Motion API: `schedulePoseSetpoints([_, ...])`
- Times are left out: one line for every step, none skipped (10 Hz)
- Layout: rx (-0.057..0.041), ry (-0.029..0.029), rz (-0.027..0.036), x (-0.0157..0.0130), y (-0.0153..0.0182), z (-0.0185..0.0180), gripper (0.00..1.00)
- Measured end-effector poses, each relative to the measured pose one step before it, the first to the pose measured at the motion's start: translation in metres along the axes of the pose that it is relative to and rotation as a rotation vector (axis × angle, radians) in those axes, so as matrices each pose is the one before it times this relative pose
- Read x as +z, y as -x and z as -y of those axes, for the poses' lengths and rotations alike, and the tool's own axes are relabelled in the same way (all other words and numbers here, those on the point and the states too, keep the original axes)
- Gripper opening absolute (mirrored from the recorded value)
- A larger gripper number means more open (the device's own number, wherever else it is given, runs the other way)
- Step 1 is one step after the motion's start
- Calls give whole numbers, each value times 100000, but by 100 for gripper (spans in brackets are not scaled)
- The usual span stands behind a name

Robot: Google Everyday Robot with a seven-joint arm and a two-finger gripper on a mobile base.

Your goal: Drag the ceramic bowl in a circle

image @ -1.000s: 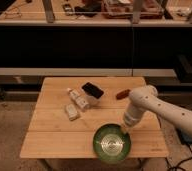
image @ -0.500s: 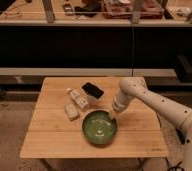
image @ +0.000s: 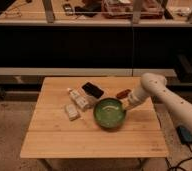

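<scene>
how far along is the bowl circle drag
Done: the ceramic bowl has swept from the front edge of the table to mid-table, beside the white blocks. In hand: the gripper, shut on its rim, is dragging it. Left: the rest of the loop back to the front.

The robot's arm point(image: 175, 100) is smooth glossy white, made of rounded tubular segments joined at a bulbous elbow joint point(image: 150, 81). It tapers to a small pale gripper point(image: 125, 104), which sits above the light wooden table point(image: 89, 142), near its right edge.
</scene>
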Motion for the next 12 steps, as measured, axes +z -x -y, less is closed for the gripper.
schedulePoseSetpoints([7414,2072,-968,-1492,1828,-1865,0])
schedulePoseSetpoints([4674,2219,908,-971,2231,-1564,0])
schedulePoseSetpoints([3208,822,1455,-269,1914,-966,0])
schedulePoseSetpoints([5643,827,4130,-117,3886,-1539,0])
schedulePoseSetpoints([2348,85,3297,223,2540,-876,0])
schedulePoseSetpoints([310,-306,2996,378,2039,-296,0])
schedulePoseSetpoints([-2919,264,3654,552,1775,65,0])
schedulePoseSetpoints([-5578,1443,3013,364,960,375,0])
schedulePoseSetpoints([-8184,2466,2592,304,188,755,0])
schedulePoseSetpoints([-8452,2892,2349,183,-401,940,0])
schedulePoseSetpoints([-10307,4283,3671,296,-994,1357,0])
schedulePoseSetpoints([-6273,2822,2560,278,-977,934,0])
